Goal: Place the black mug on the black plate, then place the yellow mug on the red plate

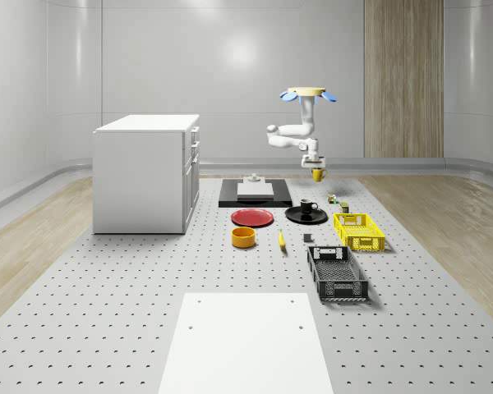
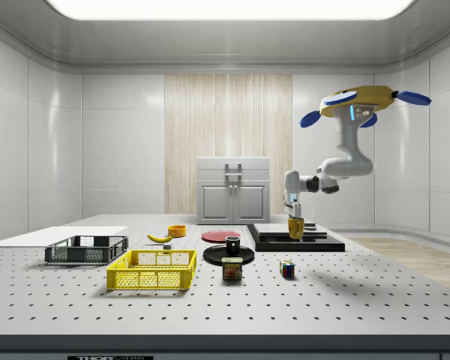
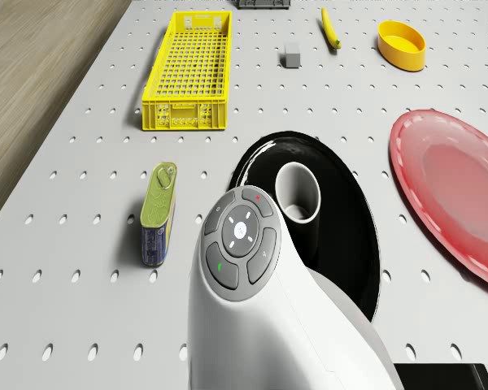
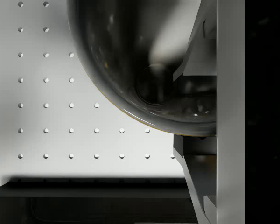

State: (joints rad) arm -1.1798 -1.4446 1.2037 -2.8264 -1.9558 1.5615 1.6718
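Yellow mug (image 1: 317,174) hung clamped in your jaws above the bench (image 1: 107,312), just behind the black plate (image 1: 296,217), where the black mug (image 1: 308,206) already sat. Your drone (image 2: 358,103) hovered overhead; the side and whole-scene views showed the mug clear of the surface.

Drone (image 1: 306,93) hovering — gripper (image 1: 316,171) clamps yellow mug (image 1: 318,174) aloft.
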